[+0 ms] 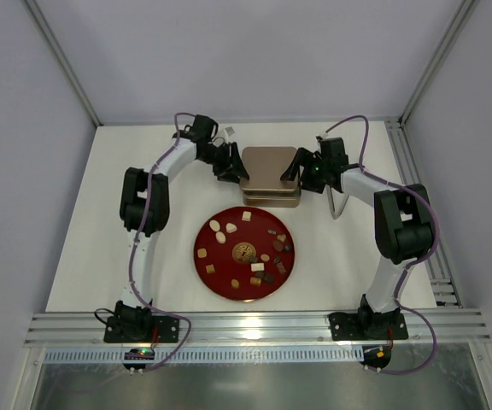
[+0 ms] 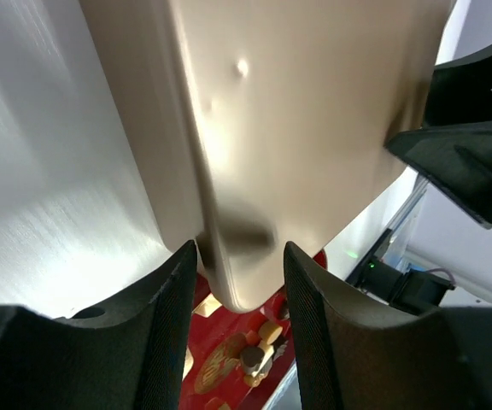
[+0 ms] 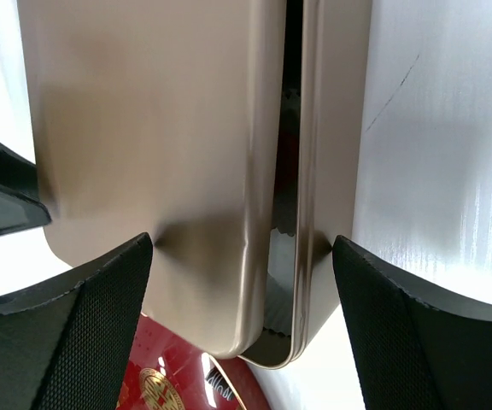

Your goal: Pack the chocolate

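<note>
The chocolate [image 1: 256, 267] lies as several small brown, tan and cream pieces scattered on a round red plate [image 1: 220, 273] in front of the arms. Behind the plate stands a square gold-brown tin [image 1: 272, 198]. Its lid [image 1: 269, 162] is raised off the base, leaving a dark gap. My left gripper [image 1: 230, 167] is shut on the lid's left edge [image 2: 246, 171]. Below that edge, some chocolate [image 2: 260, 352] shows on the plate [image 2: 229, 323]. My right gripper [image 1: 301, 171] stands open, its fingers [image 3: 126, 282] straddling lid and base [image 3: 314, 154] at the tin's right side.
Both arms reach inward from the table's near edge, where an aluminium rail [image 1: 254, 325] runs across. A second rail [image 1: 417, 205] lines the right side. White walls and frame posts close in the back and sides. The plate's rim [image 3: 173, 363] lies just below the tin's corner.
</note>
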Controlling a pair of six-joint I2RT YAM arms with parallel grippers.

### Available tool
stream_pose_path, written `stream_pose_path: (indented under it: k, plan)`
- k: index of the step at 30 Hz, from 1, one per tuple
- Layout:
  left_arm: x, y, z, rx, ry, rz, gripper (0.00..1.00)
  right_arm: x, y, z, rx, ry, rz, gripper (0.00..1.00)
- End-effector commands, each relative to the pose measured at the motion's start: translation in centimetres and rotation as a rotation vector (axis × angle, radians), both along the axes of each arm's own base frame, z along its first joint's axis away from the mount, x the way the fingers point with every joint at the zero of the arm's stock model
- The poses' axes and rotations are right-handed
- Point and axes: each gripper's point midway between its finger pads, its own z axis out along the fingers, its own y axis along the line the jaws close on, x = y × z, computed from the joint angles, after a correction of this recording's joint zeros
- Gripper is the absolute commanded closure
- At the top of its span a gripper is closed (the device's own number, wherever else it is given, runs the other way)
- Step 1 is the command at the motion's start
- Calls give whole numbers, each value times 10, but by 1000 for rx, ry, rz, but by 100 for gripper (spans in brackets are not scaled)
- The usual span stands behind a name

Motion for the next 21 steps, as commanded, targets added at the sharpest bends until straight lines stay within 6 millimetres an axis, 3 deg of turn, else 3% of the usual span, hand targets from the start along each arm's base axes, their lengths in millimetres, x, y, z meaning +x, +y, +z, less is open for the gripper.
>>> stream_pose_path:
  k: [1,21]
  plan:
    - [-7,5,-7,62,-1,-29,55,13,6,13,20,-58,-8,14]
    - [-33,-7,-7,143,-11,-109,55,12,6,11,39,-52,-26,17]
